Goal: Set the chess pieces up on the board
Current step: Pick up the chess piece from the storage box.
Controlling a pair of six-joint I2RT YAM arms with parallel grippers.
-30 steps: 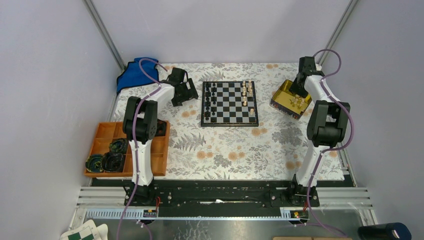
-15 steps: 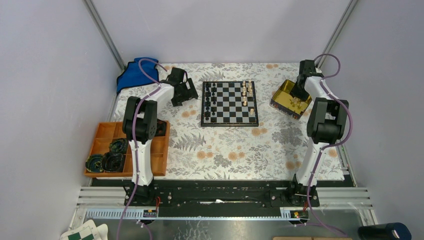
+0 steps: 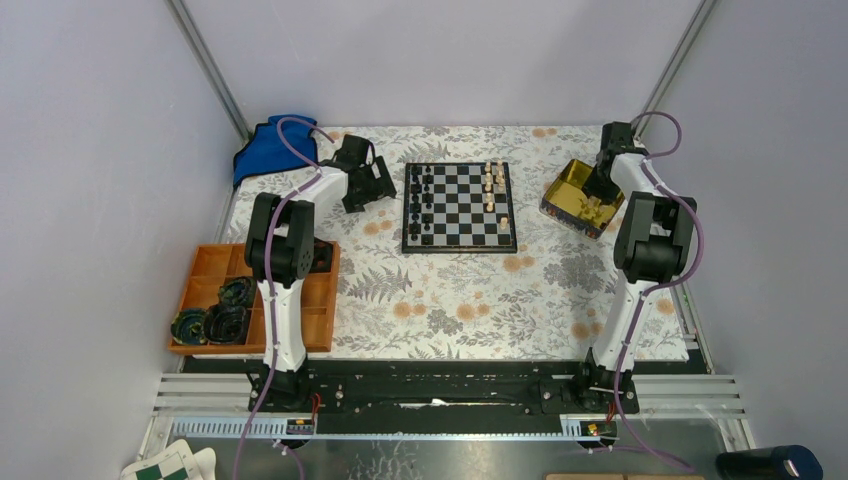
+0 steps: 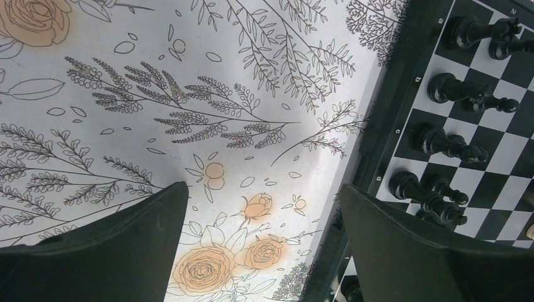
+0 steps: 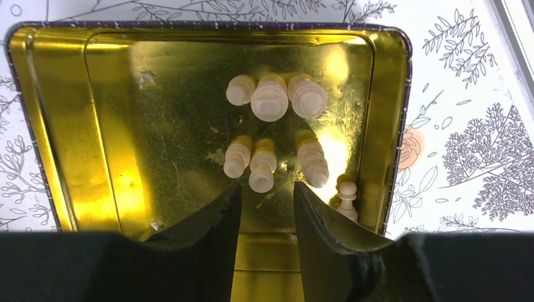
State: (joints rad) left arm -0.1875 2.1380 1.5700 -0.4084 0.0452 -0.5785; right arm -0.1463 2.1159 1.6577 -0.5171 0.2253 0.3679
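Note:
The black-and-white board (image 3: pixel 459 207) lies mid-table, with black chess pieces (image 3: pixel 421 205) along its left columns and a few pale ones (image 3: pixel 493 182) on its right side. My left gripper (image 3: pixel 385 185) hangs wide open over the tablecloth just left of the board. Its fingers (image 4: pixel 378 239) frame bare cloth, and the black pieces (image 4: pixel 450 143) stand to their right. My right gripper (image 5: pixel 266 185) is open low over the gold tin (image 5: pixel 113 126). Several pale pieces (image 5: pixel 271 97) lie there, and one (image 5: pixel 261 171) sits just beyond the fingertips. Nothing is between the jaws.
An orange compartment tray (image 3: pixel 210 268) holding dark round things (image 3: pixel 222 318) sits near left beside the left arm's base. A blue cloth (image 3: pixel 268 148) lies at the back left corner. A pale pawn (image 5: pixel 346 192) lies near the tin's right wall. Frame posts and walls close the back.
My right gripper has shifted slightly to the front over the tin, and its jaws have narrowed a little. The left arm has not moved.

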